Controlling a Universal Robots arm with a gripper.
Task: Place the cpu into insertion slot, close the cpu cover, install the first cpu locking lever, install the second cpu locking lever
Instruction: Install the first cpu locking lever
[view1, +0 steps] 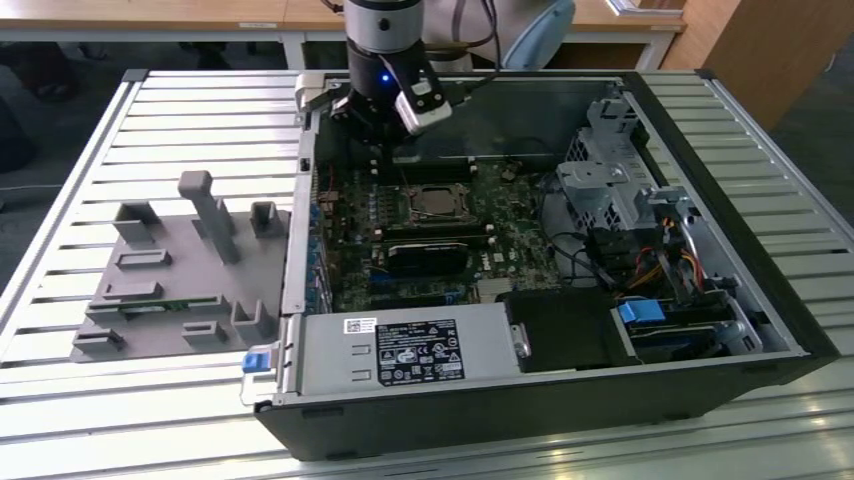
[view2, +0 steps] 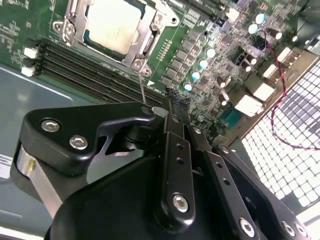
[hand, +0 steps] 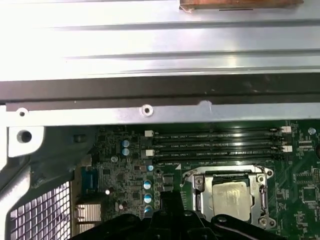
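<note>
Cpu (view2: 112, 25) seated in the insertion slot (hand: 207, 197), far-centre of the motherboard (view1: 514, 235). Cpu cover (view2: 150, 40) lies down over it. We see the gripper (view2: 162, 111) just beside the socket, fingers closed together, with a thin locking lever (view2: 142, 87) reaching their tips.

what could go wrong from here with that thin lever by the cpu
1. The thin locking lever stands up from a corner of the cpu cover, right at the gripper; if it slips free, it may spring back, leaving the cover unlatched over the cpu.
2. The gripper hangs close over the memory slots and capacitors; a sideways push might clip them.
</note>
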